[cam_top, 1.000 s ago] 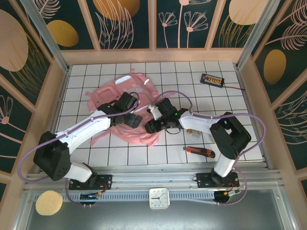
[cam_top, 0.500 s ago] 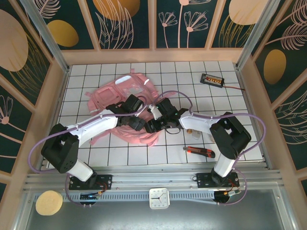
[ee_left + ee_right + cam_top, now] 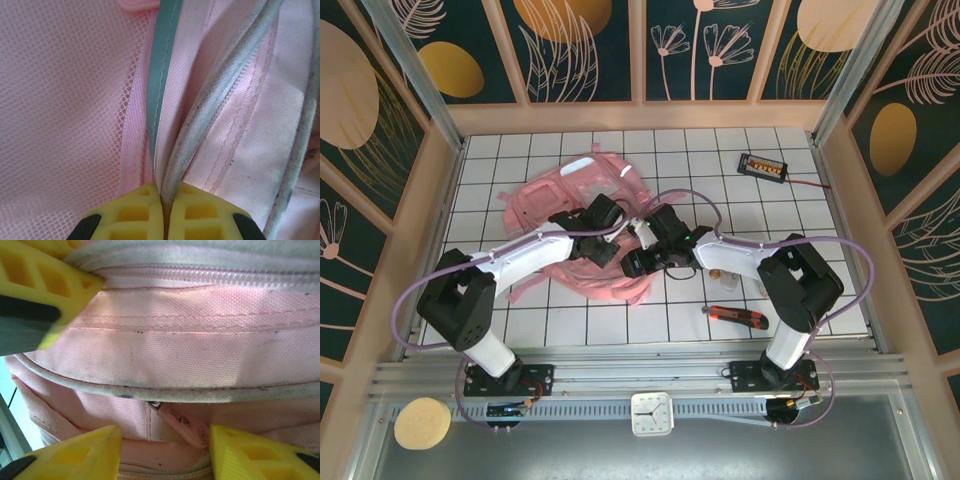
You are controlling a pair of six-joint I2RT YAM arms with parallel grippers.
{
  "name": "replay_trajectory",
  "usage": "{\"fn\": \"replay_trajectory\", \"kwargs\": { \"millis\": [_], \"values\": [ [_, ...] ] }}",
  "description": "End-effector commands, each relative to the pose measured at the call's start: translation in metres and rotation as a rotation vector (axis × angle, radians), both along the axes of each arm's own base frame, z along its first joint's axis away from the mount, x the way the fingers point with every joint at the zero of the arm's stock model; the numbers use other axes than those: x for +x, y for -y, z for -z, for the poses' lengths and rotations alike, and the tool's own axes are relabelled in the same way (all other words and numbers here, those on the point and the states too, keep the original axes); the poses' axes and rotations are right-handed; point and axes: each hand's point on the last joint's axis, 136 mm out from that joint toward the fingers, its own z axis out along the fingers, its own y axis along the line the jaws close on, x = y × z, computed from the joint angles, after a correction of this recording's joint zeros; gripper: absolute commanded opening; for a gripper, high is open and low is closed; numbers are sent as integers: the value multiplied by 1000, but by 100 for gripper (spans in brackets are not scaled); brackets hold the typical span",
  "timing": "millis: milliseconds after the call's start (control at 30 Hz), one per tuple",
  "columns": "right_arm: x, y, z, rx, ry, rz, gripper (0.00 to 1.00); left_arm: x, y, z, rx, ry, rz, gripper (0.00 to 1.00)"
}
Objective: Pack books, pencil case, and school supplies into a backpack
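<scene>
The backpack (image 3: 570, 190) lies on the tiled table (image 3: 720, 200), left of centre and toward the far side, with its near-right edge under both arms. The left gripper (image 3: 162, 202) has its yellow pads (image 3: 135, 215) pressed together on a strip of white piping (image 3: 200, 135) along the bag's seam, with mesh (image 3: 65, 100) to the left. I judge this pinch is meant to hold up 1 lip of the opening. The right gripper (image 3: 165, 452) meets the same edge from the right with its 2 fingers spread, gripping nothing. A zip (image 3: 210, 275) and a small pull tab (image 3: 182, 424) lie ahead of it. It is probably placed to take the other lip or the tab so the mouth can be pulled wide. A red-and-black cutter (image 3: 735, 317) lies near the right arm. A black box (image 3: 762, 166) sits far right, well apart from the bag.
</scene>
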Motion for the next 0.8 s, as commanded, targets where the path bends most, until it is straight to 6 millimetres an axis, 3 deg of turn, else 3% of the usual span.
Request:
{"fn": "replay_trajectory", "kwargs": {
  "millis": [0,133,367,600,767],
  "values": [
    [7,1,-21,13,1,29,55,-6,19,-35,-119,-23,32,0],
    [17,-5,-49,62,28,36,59,-9,27,-56,-182,-45,45,0],
    [24,-3,-71,92,36,6,64,-13,28,-74,-300,-119,79,0],
    [17,3,-48,-4,52,-55,61,-12,27,-74,-323,-161,94,0],
    [14,2,-35,-31,53,-72,47,-9,29,-75,-324,-166,96,0]
  ]
}}
